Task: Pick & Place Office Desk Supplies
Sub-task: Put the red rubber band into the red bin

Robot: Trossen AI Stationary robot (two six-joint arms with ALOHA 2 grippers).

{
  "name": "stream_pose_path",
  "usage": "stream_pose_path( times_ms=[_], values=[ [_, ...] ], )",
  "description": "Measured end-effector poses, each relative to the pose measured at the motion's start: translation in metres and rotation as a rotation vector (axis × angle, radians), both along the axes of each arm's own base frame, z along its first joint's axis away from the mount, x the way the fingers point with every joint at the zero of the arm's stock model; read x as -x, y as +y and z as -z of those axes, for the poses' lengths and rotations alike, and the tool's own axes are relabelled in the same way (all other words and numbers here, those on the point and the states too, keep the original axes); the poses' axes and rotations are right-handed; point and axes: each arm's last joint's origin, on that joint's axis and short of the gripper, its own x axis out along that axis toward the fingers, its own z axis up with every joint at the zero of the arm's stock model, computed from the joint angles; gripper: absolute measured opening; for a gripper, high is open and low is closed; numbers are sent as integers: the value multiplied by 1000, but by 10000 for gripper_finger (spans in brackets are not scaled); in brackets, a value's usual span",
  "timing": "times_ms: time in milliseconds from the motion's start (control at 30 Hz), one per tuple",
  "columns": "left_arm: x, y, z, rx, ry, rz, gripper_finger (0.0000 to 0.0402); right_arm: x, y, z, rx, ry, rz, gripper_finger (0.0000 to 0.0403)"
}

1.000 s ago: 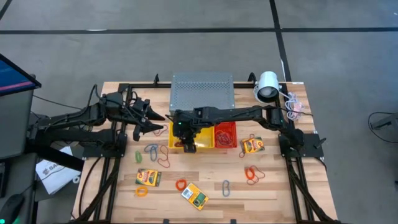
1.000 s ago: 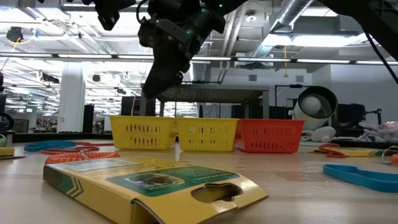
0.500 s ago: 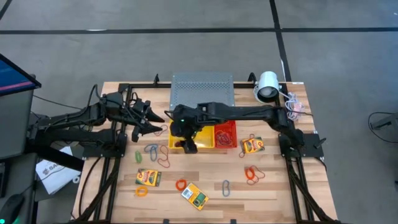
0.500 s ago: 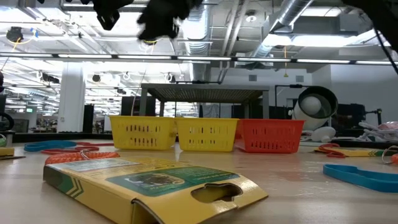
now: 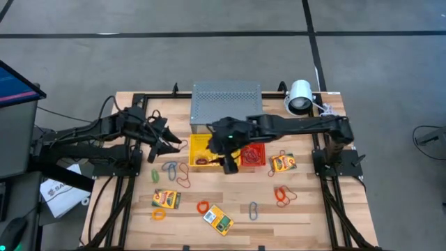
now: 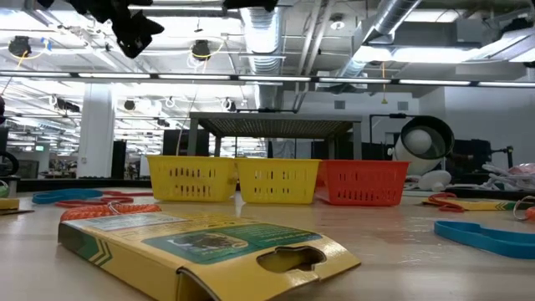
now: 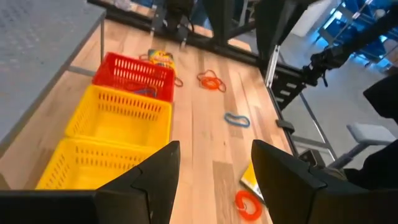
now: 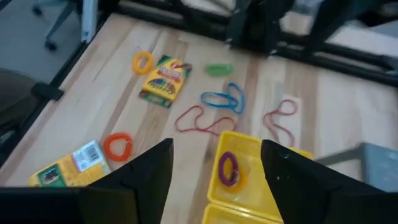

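Light wooden slatted table point(image 5: 306, 209) holds a grey perforated metal box point(image 5: 226, 102); right in front of that, two yellow plastic mesh baskets point(image 5: 201, 152) and a red one point(image 5: 255, 150), with card boxes and band loops scattered nearer

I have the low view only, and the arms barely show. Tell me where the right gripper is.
Observer: The right gripper hangs over the front edge of the yellow plastic mesh baskets, fingers apart, holding nothing.
Operator: Report what is inside those baskets.
Observer: A purple band loop lies in one yellow compartment.
Operator: Now place the left gripper.
Observer: The left gripper is moving lower, open, just left of the baskets.
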Motion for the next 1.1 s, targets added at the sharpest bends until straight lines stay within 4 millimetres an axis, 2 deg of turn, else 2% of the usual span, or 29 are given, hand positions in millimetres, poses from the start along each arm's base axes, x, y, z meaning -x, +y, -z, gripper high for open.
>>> stream_pose_path(
  times_ms=[300,400,567,733,833,1100],
  values=[
    [1,-1,26,65,85,20,196,51,3,9,-80,-199,60,234],
    [3,-1,32,69,94,3,194,67,10,8,-106,-243,43,234],
    [9,1,34,51,131,-137,181,86,30,-1,-106,-302,5,234],
    [20,4,41,-20,325,-290,171,97,44,0,-56,-307,41,234],
    [22,7,44,-65,369,-384,167,98,47,-2,-36,-323,69,234],
    [11,22,56,-70,489,-508,166,96,49,1,-64,-312,99,234]
  ],
)
